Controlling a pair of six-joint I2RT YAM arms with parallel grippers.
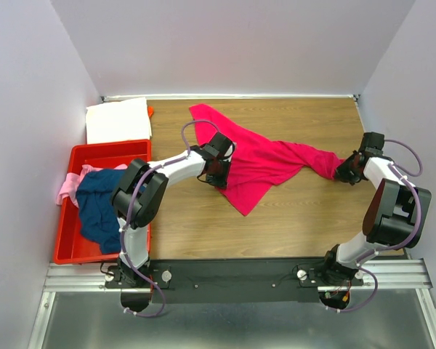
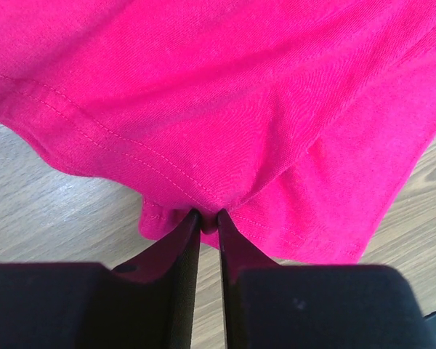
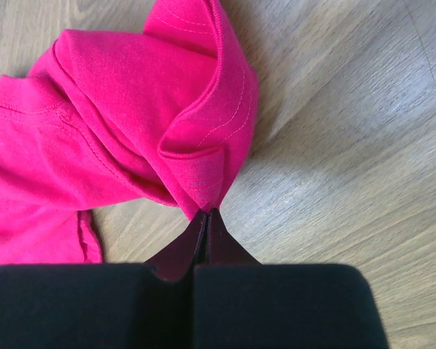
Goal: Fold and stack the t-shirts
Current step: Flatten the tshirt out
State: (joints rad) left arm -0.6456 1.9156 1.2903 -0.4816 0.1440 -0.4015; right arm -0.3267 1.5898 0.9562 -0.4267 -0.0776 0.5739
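The magenta-pink t-shirt [image 1: 265, 160] lies crumpled across the middle of the wooden table. My left gripper [image 1: 216, 174] is shut on its hemmed left edge; the pinched fold shows in the left wrist view [image 2: 208, 212]. My right gripper [image 1: 343, 173] is shut on the shirt's right end, seen in the right wrist view [image 3: 206, 211] with the cloth [image 3: 131, 109] bunched ahead of it. The navy blue t-shirt [image 1: 96, 203] and the pale pink t-shirt [image 1: 69, 185] lie in the red bin [image 1: 102, 150]. The white t-shirt [image 1: 118, 120] lies folded at the back left.
The red bin stands at the table's left edge, close to the left arm. White walls enclose the table at the back and on both sides. A small orange object [image 1: 150, 111] peeks out beside the white shirt.
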